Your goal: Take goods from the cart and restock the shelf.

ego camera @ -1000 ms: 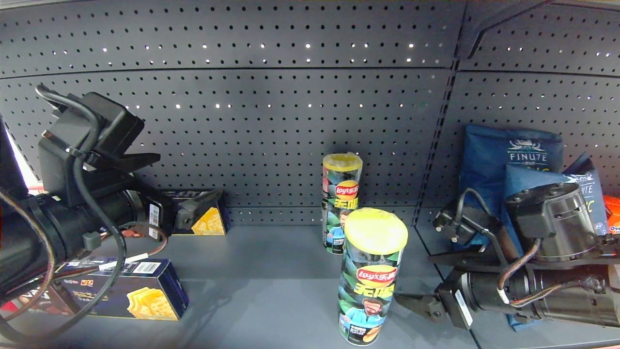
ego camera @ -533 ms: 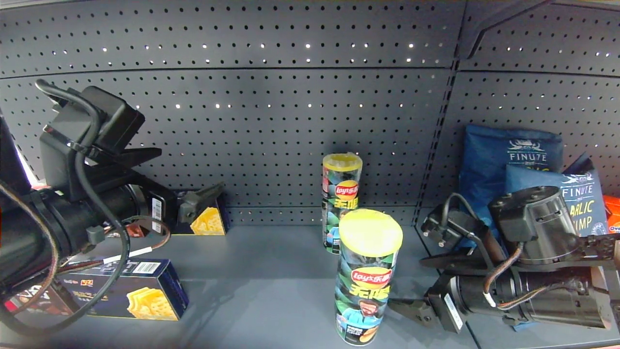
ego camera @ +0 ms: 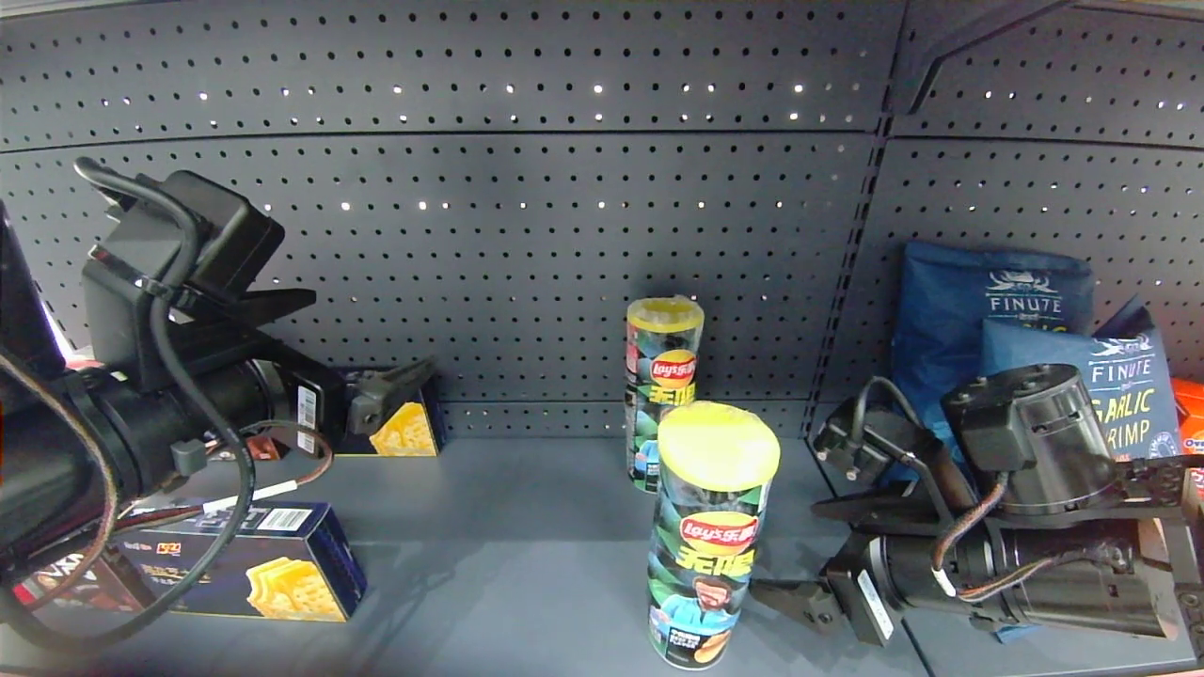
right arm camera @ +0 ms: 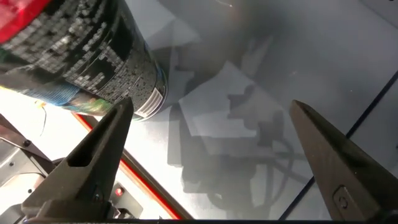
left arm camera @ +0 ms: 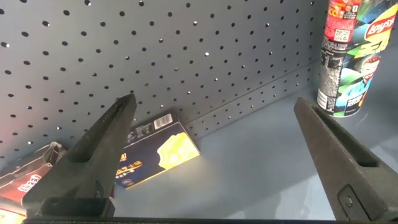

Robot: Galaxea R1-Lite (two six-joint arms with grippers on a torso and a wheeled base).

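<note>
Shelf (ego camera: 527, 527): grey deck with a perforated pegboard (ego camera: 527, 235) behind. Front can (ego camera: 713, 536): chip tube with a yellow lid, upright, near the front edge of the shelf, middle of the bay. Rear can (ego camera: 663, 395): same kind, upright, directly behind the front can and close to the pegboard; the two are apart. Front box (ego camera: 249, 564): dark blue cracker carton, lying flat at the front left. Rear box (ego camera: 400, 423): same kind, at the foot of the pegboard on the left, well behind the front box. Red pack (left arm camera: 28, 177): beside the rear box, on the side away from the cans, partly cut off. Blue bags (ego camera: 992, 301): two, upright, leaning at the back of the right bay, one in front of the other. Orange pack (ego camera: 1190, 414): at the far right edge, mostly cut off. Left gripper (left arm camera: 214, 102): above the left part of the shelf, over the front box, pointed toward the rear box; fingers spread wide, nothing between them. Right gripper (right arm camera: 211, 106): low over the shelf, just to the right of the front can near its base; fingers spread wide, bare shelf between them, the can outside the gap beside one finger; whether that finger touches the can cannot be told.
</note>
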